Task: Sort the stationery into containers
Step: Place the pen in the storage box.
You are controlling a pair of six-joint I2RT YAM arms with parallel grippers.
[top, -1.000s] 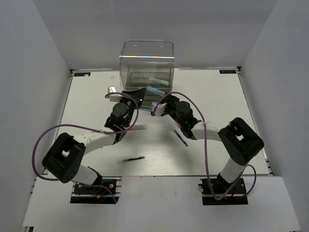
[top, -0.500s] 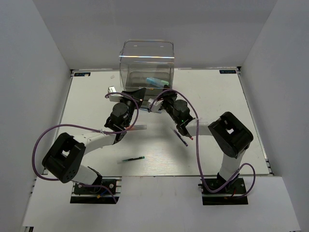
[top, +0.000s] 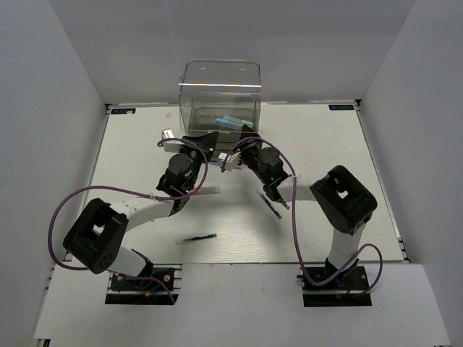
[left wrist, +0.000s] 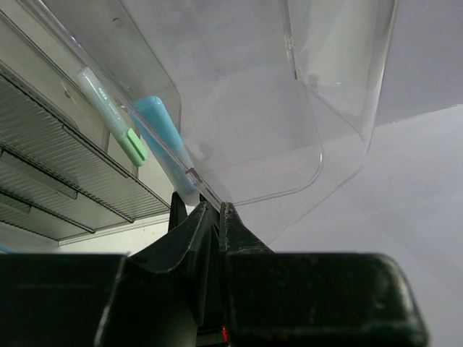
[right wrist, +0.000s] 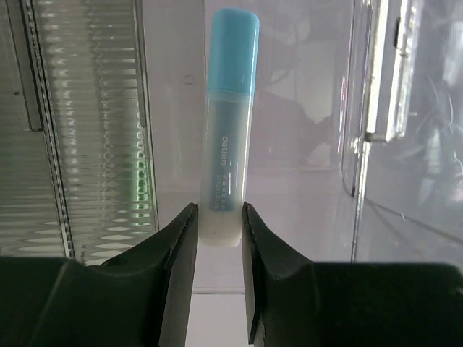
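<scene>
Top external view shows, nearest to the arm bases, a dark green pen [top: 200, 238] lying on the worktop [top: 325, 144], and a thin dark pen [top: 273, 206] beside the right arm; both are not yet sorted. Further on, the left fingers [left wrist: 206, 224] are closed and seem to pinch the edge of the clear box's raised lid. The right fingers [right wrist: 187, 231] grip the light blue marker [right wrist: 228, 130] at its pale bottom end, with the cap pointing forward into the box. A mint-green marker [left wrist: 116, 116] lies inside, just beside it.

We judge that the step in hand is the release. To do it well, we should lower the marker close to the box floor, beside the mint-green one and not on top of it. Then we open the right fingers only a little, so that it does not roll. The left fingers should hold the lid up until the right arm is drawn straight back, clear of the walls.
</scene>
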